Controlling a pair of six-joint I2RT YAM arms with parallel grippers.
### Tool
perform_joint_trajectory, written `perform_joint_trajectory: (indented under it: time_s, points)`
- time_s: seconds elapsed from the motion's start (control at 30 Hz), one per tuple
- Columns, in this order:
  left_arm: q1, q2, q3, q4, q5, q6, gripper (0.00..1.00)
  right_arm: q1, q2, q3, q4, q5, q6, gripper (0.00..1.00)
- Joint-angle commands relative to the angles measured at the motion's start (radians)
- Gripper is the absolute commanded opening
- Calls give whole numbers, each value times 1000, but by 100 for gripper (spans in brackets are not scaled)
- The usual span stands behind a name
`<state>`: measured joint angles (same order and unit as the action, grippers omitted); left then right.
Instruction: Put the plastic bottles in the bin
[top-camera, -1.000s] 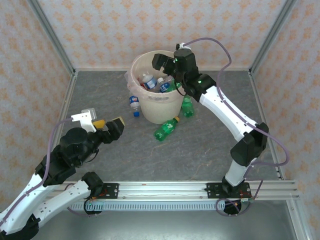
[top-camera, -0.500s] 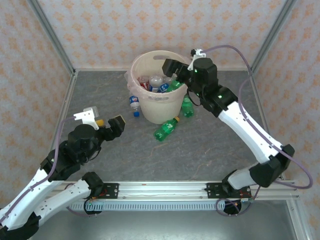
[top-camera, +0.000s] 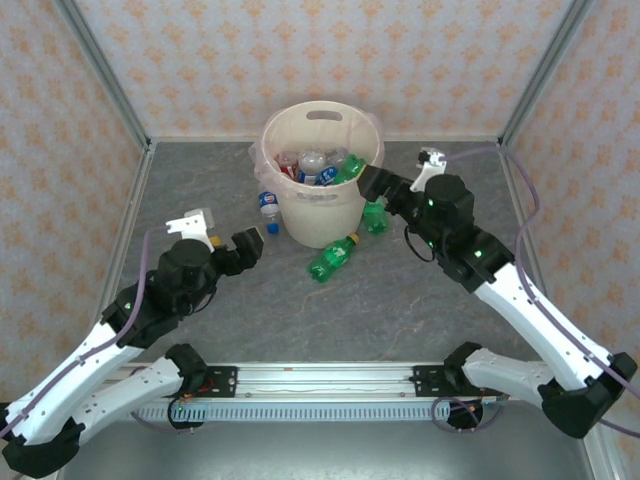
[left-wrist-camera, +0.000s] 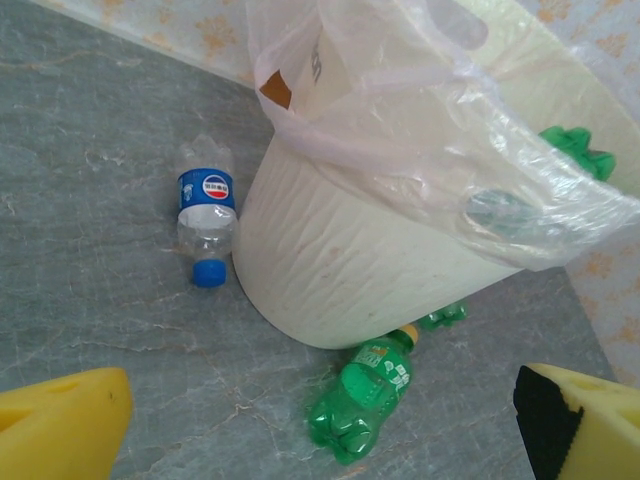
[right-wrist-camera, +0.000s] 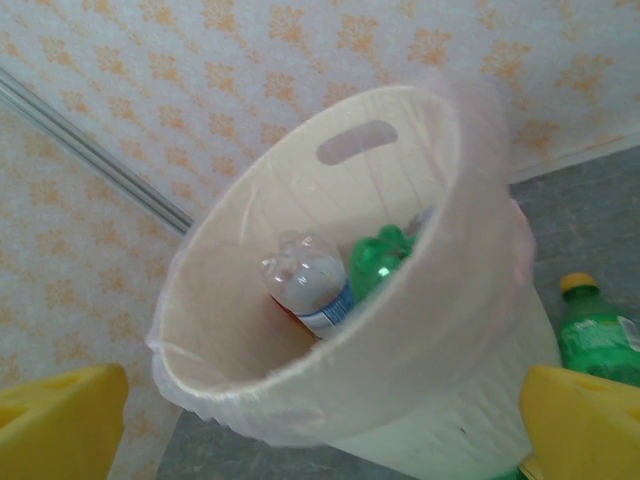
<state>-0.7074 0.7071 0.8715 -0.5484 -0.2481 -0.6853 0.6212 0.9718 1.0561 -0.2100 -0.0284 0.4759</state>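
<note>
The bin (top-camera: 322, 216) stands at the back middle of the table and holds several plastic bottles (top-camera: 316, 167). Inside it lie a clear bottle (right-wrist-camera: 306, 282) and a green one (right-wrist-camera: 381, 262). Three bottles lie on the table around its base. A clear one with a blue cap (top-camera: 268, 207) (left-wrist-camera: 205, 214) is on the left. A green one (top-camera: 333, 258) (left-wrist-camera: 370, 395) lies in front. Another green one (top-camera: 374, 214) (right-wrist-camera: 601, 336) is on the right. My left gripper (top-camera: 226, 236) (left-wrist-camera: 320, 432) is open, well above the table and left of the bin. My right gripper (top-camera: 401, 173) (right-wrist-camera: 320, 432) is open beside the bin's right rim.
A thin clear liner (left-wrist-camera: 420, 110) hangs over the bin's rim. Patterned walls and metal posts (top-camera: 105, 70) close the table on three sides. A rail (top-camera: 330, 378) runs along the near edge.
My right gripper has pulled back from above the bin to its right side. My left gripper has moved slightly forward toward the bin. Both stay open.
</note>
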Motion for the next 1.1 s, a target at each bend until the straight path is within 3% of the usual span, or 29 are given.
perform_joint_trajectory:
  time_s: [0.0,0.27,0.47,0.83,1.07]
  points:
    - [-5,14,-42,72,-14,-20,99,5,-65,-77,-1,58,31,100]
    - [-4,54,-97,158,28,-45,99,5,-123,-290,66,30,123,100]
    - [-3,57,-138,211,140,-33,99,-6,-81,-383,143,67,127,100]
    - [-4,62,-201,297,282,-10,99,-285,144,-319,167,-221,40,96]
    - [-5,61,-214,307,287,-17,99,-381,393,-164,140,-338,-42,93]
